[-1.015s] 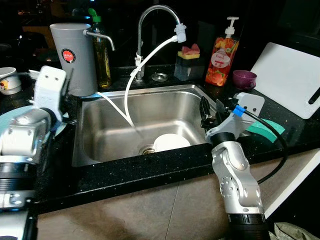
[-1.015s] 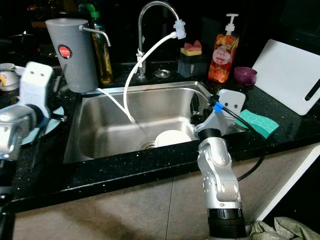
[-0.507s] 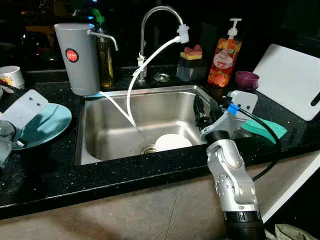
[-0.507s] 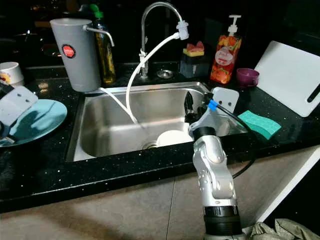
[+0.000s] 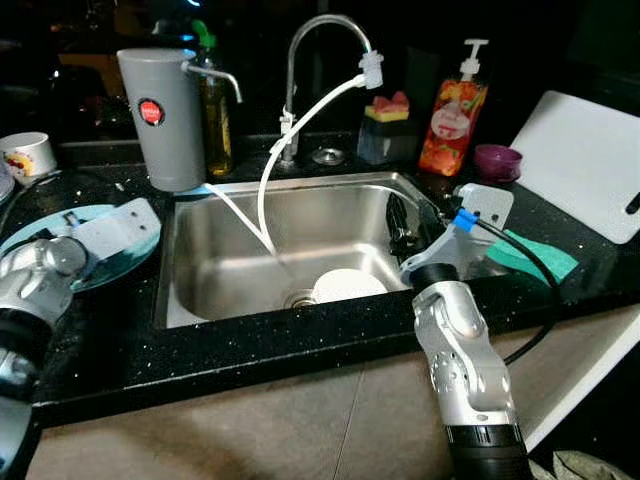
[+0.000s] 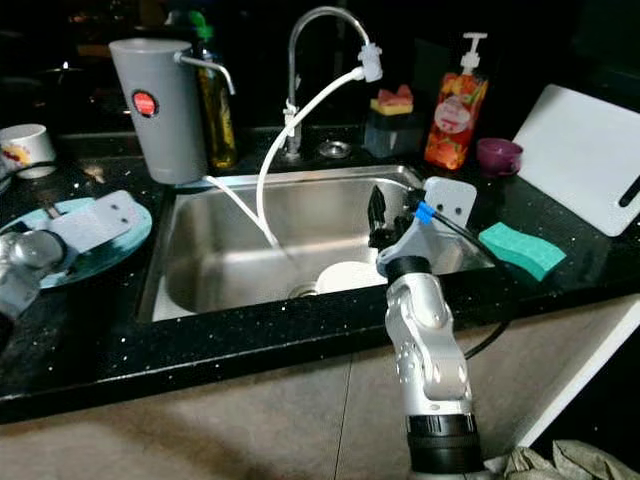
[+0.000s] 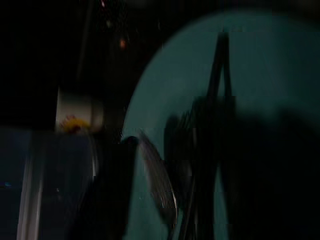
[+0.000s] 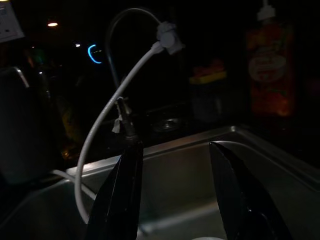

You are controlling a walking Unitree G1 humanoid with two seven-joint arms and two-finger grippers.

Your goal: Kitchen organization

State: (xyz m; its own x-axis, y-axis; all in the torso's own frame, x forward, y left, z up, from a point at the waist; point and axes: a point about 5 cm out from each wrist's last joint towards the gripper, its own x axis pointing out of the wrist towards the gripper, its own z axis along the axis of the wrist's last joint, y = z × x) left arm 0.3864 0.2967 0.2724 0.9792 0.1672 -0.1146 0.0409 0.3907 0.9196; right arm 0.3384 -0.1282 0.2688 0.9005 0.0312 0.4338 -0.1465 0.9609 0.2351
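left eye view: my right pincer (image 5: 398,222) hangs just inside the right rim of the sink (image 5: 190,300), fingers spread with nothing between them, as the right wrist view confirms, looking toward the tap (image 8: 117,30). a white plate (image 5: 348,286) lies on the sink floor beside the drain, below and to the left of this pincer. over the last second my left pincer (image 7: 195,150) has come down from a raised pose to rest over the teal plate (image 5: 35,230) on the bench (image 5: 250,345) left of the sink; i cannot tell whether its fingers are open or closed. my head has also shifted slightly. i judge that the cutlery on the teal plate is the item now being addressed, while the white plate waits untouched.
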